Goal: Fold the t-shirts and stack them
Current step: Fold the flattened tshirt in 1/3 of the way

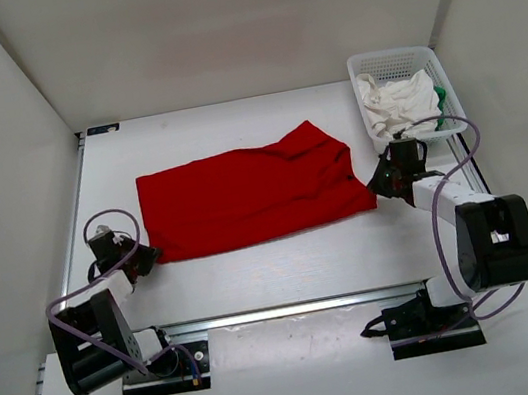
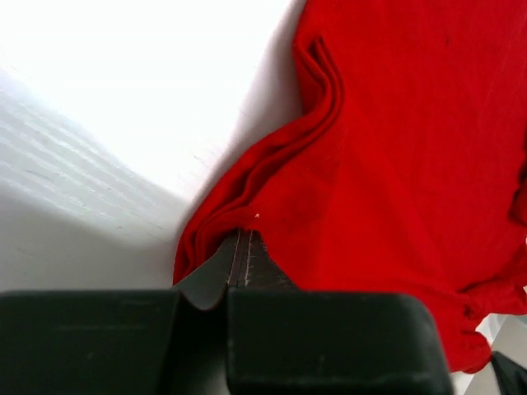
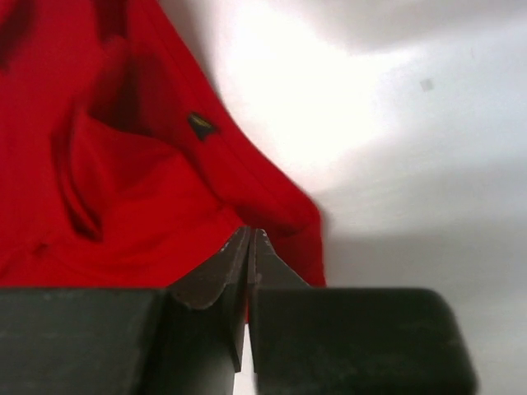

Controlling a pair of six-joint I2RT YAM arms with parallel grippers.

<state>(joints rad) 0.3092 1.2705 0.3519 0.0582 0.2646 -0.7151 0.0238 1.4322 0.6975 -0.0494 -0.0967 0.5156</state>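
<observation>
Red t-shirt (image 1: 249, 198) corners at the jaws in wrist views; basket (image 1: 392, 63), white t-shirt (image 1: 393, 105) only overhead.

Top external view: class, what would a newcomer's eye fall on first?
A bright red t-shirt lies spread mid-table. The left jaws are shut and the right jaws slightly open at its near corners, one each side. A white t-shirt sits crumpled in the mesh basket at far right.

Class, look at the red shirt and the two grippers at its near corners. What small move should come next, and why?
Probably open both grippers and let go of the corners, leaving the shirt where it lies. The left gripper is shut and the right gripper slightly open, each at a near corner of the red shirt, which lies spread out, so a release looks due.
</observation>
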